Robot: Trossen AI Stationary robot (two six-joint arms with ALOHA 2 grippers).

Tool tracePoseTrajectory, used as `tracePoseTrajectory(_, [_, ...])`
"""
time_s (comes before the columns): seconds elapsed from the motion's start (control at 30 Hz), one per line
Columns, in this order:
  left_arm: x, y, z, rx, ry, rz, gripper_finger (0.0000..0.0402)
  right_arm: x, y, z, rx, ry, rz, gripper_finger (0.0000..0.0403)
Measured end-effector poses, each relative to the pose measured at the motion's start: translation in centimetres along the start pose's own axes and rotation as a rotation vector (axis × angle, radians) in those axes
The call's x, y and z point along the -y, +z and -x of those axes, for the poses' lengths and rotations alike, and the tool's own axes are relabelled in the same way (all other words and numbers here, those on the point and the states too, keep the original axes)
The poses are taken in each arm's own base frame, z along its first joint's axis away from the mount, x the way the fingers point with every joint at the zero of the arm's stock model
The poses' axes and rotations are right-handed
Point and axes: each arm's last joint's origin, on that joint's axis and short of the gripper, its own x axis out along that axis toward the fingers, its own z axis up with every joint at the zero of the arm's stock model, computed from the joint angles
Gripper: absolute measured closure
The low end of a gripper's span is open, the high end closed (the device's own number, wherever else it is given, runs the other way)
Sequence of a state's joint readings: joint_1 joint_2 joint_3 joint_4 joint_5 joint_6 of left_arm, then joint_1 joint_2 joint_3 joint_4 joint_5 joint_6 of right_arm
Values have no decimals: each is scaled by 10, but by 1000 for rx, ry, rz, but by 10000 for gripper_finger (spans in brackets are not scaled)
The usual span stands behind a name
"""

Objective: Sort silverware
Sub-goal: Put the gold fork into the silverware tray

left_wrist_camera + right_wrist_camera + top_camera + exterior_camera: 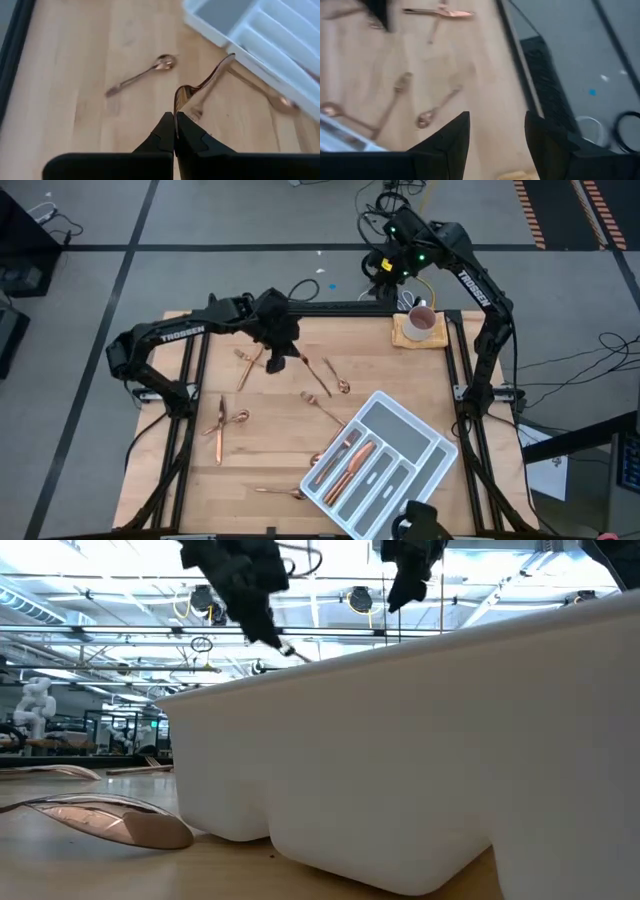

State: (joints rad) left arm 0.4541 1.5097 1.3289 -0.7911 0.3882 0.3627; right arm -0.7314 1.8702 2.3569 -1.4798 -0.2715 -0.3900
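"TROSSEN" lettering on both arms. Left gripper (pixel 174 131) clamped on copper spoon (pixel 200 90), raised near table's far edge; right gripper (pixel 497 132) agape, empty, beyond far edge.

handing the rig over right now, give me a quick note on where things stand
Left gripper: shut on a spoon, lifted above the table's far middle.
Right gripper: open, empty, waiting high near the white mug.
Done: a few pieces lie in the white tray.
Left: loose silverware scattered on the table, one spoon beside the tray. The held spoon needs placing too.
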Motion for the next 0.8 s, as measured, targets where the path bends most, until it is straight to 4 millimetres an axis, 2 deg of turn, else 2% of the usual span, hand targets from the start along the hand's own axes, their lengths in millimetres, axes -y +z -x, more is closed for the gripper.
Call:
tracePoseTrajectory(0.2, [22,24,9,31,-30,-274,401,14,-6,4,-5,-38,-21,227])
tracePoseTrajectory(0.33, [38,42,6,33,-52,-439,401,29,-12,9,-5,-68,-76,227])
tracePoseTrajectory(0.57, [62,61,-13,-143,-153,-593,401,46,-24,16,-20,-102,-258,227])
tracePoseTrajectory(0.8, [91,75,-45,-270,-255,-755,401,44,-29,16,-65,-86,-327,227])
